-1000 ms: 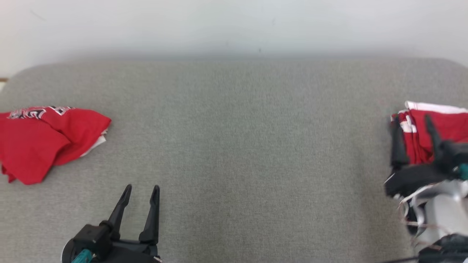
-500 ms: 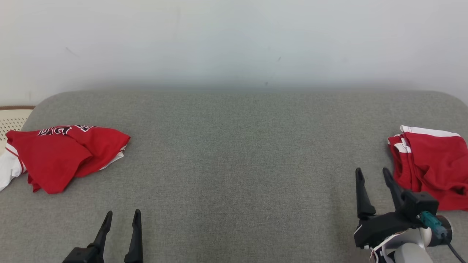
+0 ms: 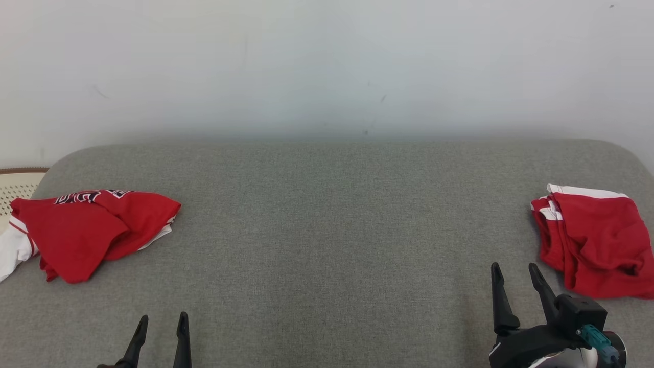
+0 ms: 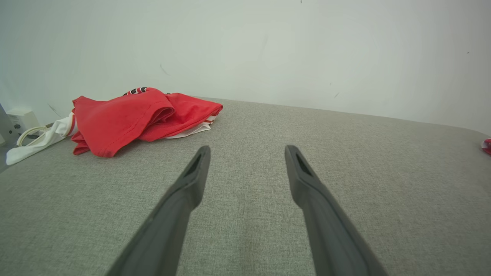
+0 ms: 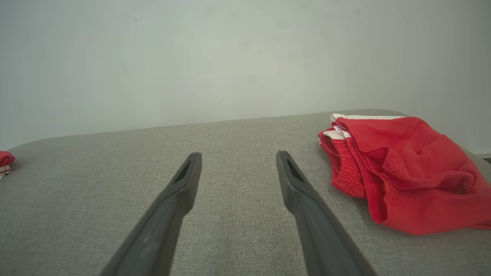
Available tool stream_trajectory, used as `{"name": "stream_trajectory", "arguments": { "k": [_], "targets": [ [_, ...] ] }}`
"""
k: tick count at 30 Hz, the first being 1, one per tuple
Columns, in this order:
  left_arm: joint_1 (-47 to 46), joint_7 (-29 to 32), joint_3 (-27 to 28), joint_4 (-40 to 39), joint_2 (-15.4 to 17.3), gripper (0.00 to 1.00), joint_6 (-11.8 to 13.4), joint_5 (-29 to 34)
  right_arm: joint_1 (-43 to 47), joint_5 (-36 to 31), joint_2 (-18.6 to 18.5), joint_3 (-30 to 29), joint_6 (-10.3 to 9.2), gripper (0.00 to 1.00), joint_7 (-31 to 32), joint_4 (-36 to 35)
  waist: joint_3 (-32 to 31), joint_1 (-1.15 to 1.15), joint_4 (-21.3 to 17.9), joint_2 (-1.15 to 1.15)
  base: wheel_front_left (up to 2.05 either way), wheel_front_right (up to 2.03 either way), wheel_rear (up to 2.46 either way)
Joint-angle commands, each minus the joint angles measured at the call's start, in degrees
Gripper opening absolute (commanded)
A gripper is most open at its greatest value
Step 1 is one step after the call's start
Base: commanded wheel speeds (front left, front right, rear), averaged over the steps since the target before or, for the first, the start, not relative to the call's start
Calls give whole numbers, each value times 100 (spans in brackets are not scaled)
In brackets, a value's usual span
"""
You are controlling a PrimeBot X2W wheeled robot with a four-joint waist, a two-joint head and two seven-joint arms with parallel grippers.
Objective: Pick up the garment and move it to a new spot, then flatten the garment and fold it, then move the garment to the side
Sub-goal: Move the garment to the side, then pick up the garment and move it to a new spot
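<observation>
The crumpled red shirt (image 3: 97,230) lies at ten o'clock from the left gripper (image 3: 163,317), far from the right gripper (image 3: 513,267); both stand spread, empty.

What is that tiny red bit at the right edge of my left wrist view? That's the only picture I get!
Observer: It's red shorts with white trim, bunched up at the right end of the grey cushion. The right wrist view shows their stretchy waistband.
Operator: Is anything grabbing them?
Observer: No. The right gripper is open beside them, on their left, and its fingers aren't touching them.
Operator: What's hiding off the left side?
Observer: In the head view, a cream holey surface with a brown rim peeks out past the cushion's left corner, behind the red shirt.
</observation>
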Motion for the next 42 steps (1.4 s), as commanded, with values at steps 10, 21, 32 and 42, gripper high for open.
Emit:
{"name": "stream_trajectory", "arguments": {
  "k": [10,21,32,42],
  "targets": [
    [86,-6,25,31,3,100,22,49,225,-79,61,-38,-2,100,-30,-162,-8,1,0,0,0,0,0],
    [59,-6,-34,33,3,100,55,36,222,-63,96,-47,-2,100,-29,-125,18,1,56,0,0,0,0],
    [-27,-6,-60,74,3,100,79,30,240,-34,125,88,-2,100,-30,-170,71,1,374,0,0,0,0],
    [-37,-5,156,118,3,100,116,133,180,1,169,256,-2,100,-30,-246,200,1,1135,0,0,0,0]
  ]
}}
